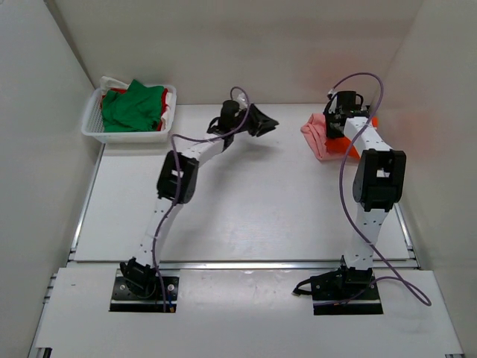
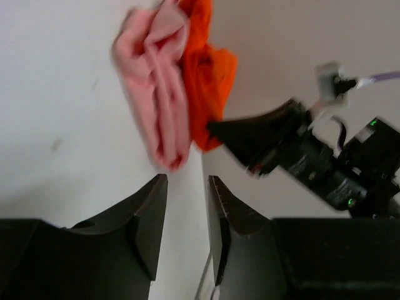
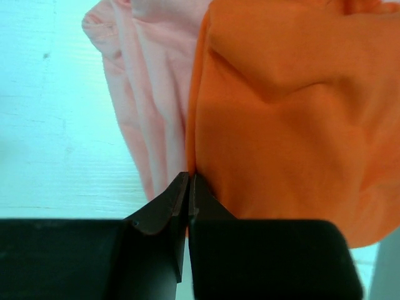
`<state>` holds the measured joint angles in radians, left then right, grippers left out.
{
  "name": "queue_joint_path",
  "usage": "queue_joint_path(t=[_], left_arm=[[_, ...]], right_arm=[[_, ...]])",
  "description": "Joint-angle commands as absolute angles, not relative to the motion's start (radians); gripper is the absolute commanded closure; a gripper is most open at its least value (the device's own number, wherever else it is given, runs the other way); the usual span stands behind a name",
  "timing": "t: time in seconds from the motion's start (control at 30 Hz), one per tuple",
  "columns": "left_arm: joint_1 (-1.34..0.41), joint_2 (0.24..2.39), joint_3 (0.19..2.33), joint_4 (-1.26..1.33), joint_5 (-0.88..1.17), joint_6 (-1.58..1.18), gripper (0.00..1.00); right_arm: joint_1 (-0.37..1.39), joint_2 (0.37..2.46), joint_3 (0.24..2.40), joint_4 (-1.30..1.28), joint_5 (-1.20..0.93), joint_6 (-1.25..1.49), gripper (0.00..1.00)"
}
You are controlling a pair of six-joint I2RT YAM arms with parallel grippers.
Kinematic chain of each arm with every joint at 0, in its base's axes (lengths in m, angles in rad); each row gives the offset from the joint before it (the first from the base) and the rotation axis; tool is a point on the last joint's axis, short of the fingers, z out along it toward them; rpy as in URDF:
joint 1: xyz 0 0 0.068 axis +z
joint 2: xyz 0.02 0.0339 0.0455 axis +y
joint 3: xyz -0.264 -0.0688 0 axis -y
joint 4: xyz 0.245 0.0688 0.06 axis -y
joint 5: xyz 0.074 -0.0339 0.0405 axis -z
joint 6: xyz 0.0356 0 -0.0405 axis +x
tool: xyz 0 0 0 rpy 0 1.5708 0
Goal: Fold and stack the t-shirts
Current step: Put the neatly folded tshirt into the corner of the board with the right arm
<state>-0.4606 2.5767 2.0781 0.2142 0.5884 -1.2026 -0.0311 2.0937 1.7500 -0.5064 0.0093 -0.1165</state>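
Three shirts in the basket, two on the table by the right arm

Three of the t-shirts lay in the white mesh basket (image 1: 89, 125), which sat at the far left corner of the table (image 1: 246, 216). The green shirt (image 1: 133, 108) was heaped on top and filled most of it. The red shirt (image 1: 165, 104) showed only as thin strips at the edges of the green one.

The other two shirts lay bunched on the tabletop near the far right corner. The pale pink shirt (image 1: 314, 136) sat on the side towards the middle of the table, touching the orange-red shirt (image 1: 370, 121), which lay closer to the right edge. Both were creased and loosely gathered.

The right gripper (image 3: 189, 181) was down at this pair. Its fingers (image 3: 162, 209) were pressed together with no gap, and their tips sat just where the orange-red cloth met the pink. Whether any fold was caught between them could not be told.

The left gripper (image 1: 267, 123) hung over the far middle of the table, apart from both the basket and the pair of shirts. Its fingers (image 2: 147, 206) stood a little way apart with nothing between them, pointed towards the pink shirt
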Motion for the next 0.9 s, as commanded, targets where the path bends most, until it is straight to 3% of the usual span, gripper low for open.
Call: queue_joint_path(t=[0.0, 0.07, 0.1, 0.17, 0.23, 0.43, 0.63, 0.67, 0.87], left_arm=[[-0.517, 2.826, 2.482, 0.028, 0.523, -1.314, 0.55], [-0.531, 2.986, 2.774, 0.0, 0.485, -1.42, 0.55], [-0.538, 3.026, 2.77, 0.043, 0.488, -1.446, 0.55], [-0.549, 2.927, 2.479, 0.223, 0.512, -1.476, 0.55], [-0.557, 2.895, 2.404, 0.204, 0.508, -1.43, 0.54], [-0.558, 2.996, 2.569, 0.143, 0.571, -1.443, 0.53], [-0.561, 2.924, 2.453, 0.121, 0.635, -1.382, 0.53], [-0.563, 2.918, 2.448, 0.108, 0.658, -1.365, 0.53], [-0.566, 2.829, 2.425, -0.073, 0.657, -1.218, 0.54]], right_arm=[[-0.026, 2.088, 1.752, -0.451, -0.032, -0.034, 1.0], [-0.028, 2.088, 1.749, -0.446, -0.066, -0.014, 1.0], [-0.022, 2.086, 1.746, -0.448, -0.064, 0.0, 0.99], [-0.015, 2.085, 1.732, -0.452, -0.084, -0.006, 1.0], [-0.008, 2.071, 1.708, -0.442, -0.083, -0.026, 1.0], [0.028, 1.962, 1.583, -0.402, -0.057, -0.077, 1.0], [0.002, 1.856, 1.48, -0.426, -0.132, -0.084, 0.98], [-0.027, 1.842, 1.453, -0.401, -0.121, -0.084, 0.85], [-0.037, 1.738, 1.428, -0.295, -0.115, -0.046, 0.46]])
